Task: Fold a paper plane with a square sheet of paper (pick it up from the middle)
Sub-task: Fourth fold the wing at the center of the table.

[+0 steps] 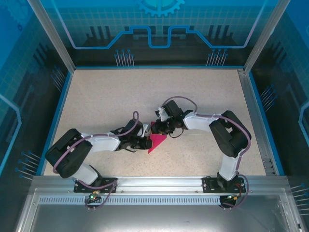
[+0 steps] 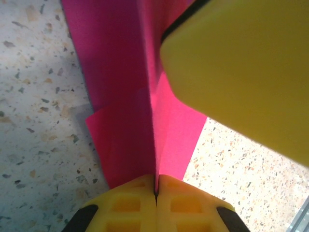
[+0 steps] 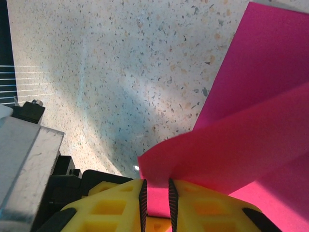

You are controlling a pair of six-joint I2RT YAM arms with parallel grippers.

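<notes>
The magenta-pink sheet of paper (image 1: 157, 143) lies folded at the table's middle, a pointed triangle under both grippers. Whether it forms the paper plane I cannot tell. My left gripper (image 1: 146, 140) reaches in from the left. In the left wrist view its yellow fingers (image 2: 156, 182) are shut on an upright crease of the paper (image 2: 120, 96). A yellow finger of the right gripper (image 2: 241, 72) hangs close over the sheet. My right gripper (image 1: 155, 128) comes in from the right. Its pads (image 3: 155, 188) stand a little apart with a raised pink flap (image 3: 251, 135) across the gap.
The speckled beige tabletop (image 1: 120, 96) stretches free on all sides of the paper. A blue border and metal frame posts (image 1: 256, 111) ring it. The aluminium rail (image 1: 159, 186) carrying both arm bases runs along the near edge.
</notes>
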